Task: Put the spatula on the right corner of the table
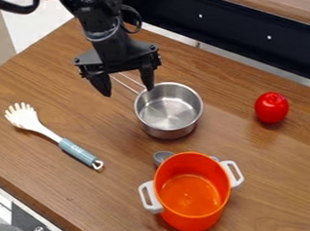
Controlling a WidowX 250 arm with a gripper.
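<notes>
My black two-finger gripper [125, 84] hangs w/ fingers apart over the brown, straight-edged wood-grain table [113, 208], nr the round silver metal pan [168, 111]. My white pronged plastic spatula [64, 144] w/ blue-grey handle lies flat on it, view's L side. Beyond the far edge: long black panel [233, 31] w/ pale dots, wood-grain ledge [287, 7] above; white floor [41, 28] upper L

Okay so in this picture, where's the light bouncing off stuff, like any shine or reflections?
In the camera view, pale gleams inside the steel saucepan; a small highlight on the upper part of the round red fruit, with its soft reflection on the table just below it; faint glints on the inner bottom of the orange pot.
</notes>
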